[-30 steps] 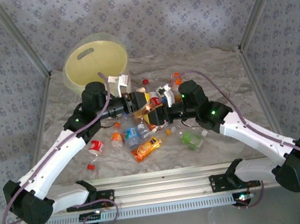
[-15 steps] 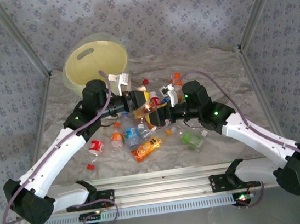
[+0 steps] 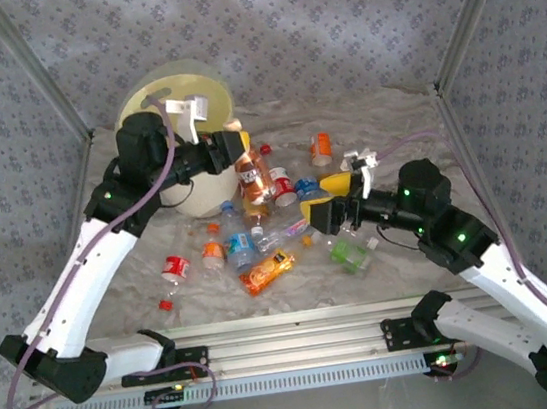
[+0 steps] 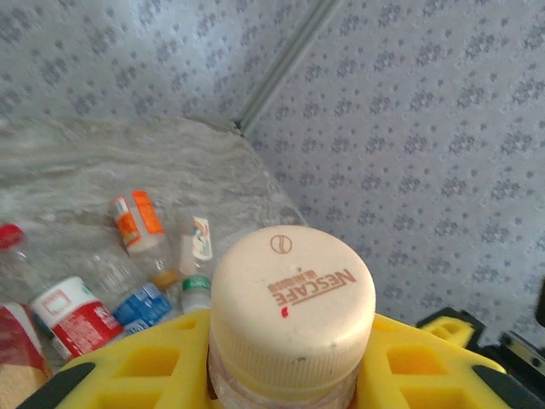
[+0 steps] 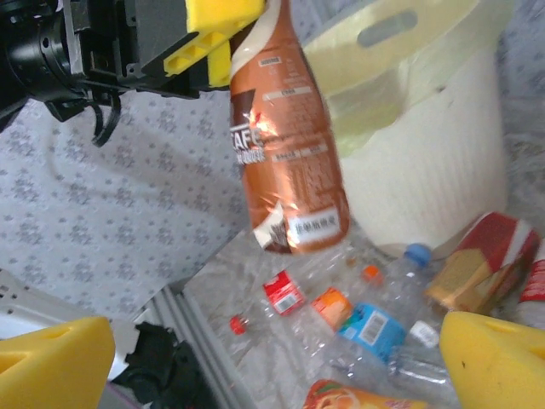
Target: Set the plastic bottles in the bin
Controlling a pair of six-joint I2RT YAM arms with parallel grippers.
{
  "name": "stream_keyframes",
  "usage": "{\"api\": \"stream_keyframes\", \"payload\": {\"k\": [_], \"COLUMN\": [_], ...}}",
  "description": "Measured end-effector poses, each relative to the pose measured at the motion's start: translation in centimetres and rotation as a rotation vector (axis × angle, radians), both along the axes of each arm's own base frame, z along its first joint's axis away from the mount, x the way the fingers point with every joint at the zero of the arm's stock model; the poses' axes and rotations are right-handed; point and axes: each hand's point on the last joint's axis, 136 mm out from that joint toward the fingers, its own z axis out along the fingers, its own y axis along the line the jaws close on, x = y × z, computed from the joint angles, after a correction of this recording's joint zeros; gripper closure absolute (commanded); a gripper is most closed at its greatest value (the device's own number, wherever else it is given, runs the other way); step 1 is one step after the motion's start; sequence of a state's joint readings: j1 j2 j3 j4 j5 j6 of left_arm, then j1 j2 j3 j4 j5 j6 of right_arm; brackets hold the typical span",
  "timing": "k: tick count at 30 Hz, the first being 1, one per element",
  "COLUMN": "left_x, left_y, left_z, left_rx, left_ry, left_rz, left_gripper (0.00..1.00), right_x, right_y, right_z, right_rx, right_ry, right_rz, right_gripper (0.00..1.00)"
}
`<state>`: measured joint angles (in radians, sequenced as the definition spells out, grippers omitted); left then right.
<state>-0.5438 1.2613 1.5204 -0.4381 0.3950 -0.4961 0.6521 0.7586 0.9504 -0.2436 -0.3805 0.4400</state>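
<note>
A brown bottle [image 5: 285, 162] hangs neck-up from 12 o'clock, pinched by the left gripper [image 5: 243, 38] (yellow fingers, black body behind). The bin [image 5: 426, 179] sits at 2 o'clock. The right gripper [image 5: 274, 362] is spread wide, its fingers [image 5: 51, 362] at 7 and 5 o'clock; a blue-labelled bottle [image 5: 375, 328] lies between them.

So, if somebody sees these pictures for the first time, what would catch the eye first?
Most likely the brown coffee bottle, hanging by its neck from the shut left end effector, close beside the bin. After that, the heap of crushed bottles in the middle of the table, and the right end effector standing wide open next to it.
</note>
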Motion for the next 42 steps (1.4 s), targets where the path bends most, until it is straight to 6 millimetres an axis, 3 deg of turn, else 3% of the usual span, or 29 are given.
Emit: {"api": "stream_keyframes", "payload": {"k": [5,15,20,24,29,34,42], "left_x": [1.4,5.2,7.2,9.6,13.6,17.2,20.4], "left_y": [1.8,6.1,8.0,9.3,10.0,9.2,7.2], "left_z": [2.2,6.3,7.7,7.6,5.2,1.1,-6.4], "left_rx": [0.065,0.184,0.27,0.354,0.466,0.564,0.649], "left_ry": [-0.072,-0.214,-0.285,-0.313,-0.285,-0.21,-0.031], "left_rz": [0.067,0.24,0.328,0.384,0.404,0.36,0.242], "left_gripper": [0.69,0.66,0.65,0.65,0.65,0.67,0.69], "right_x": [0.2,1.1,1.3,1.4,1.5,1.6,2.0], "right_y": [-1.5,-2.4,-2.8,-3.0,-3.4,-4.1,-4.3], "right_z": [1.2,2.1,2.7,2.9,3.3,3.8,2.3], "right_rx": [0.006,0.001,0.004,0.006,-0.002,-0.024,-0.076], "right_ry": [-0.068,-0.116,-0.136,-0.143,-0.148,-0.147,-0.102], "right_rz": [-0.075,-0.151,-0.178,-0.192,-0.213,-0.243,-0.264], "right_gripper": [0.0,0.0,0.0,0.0,0.0,0.0,0.0]}}
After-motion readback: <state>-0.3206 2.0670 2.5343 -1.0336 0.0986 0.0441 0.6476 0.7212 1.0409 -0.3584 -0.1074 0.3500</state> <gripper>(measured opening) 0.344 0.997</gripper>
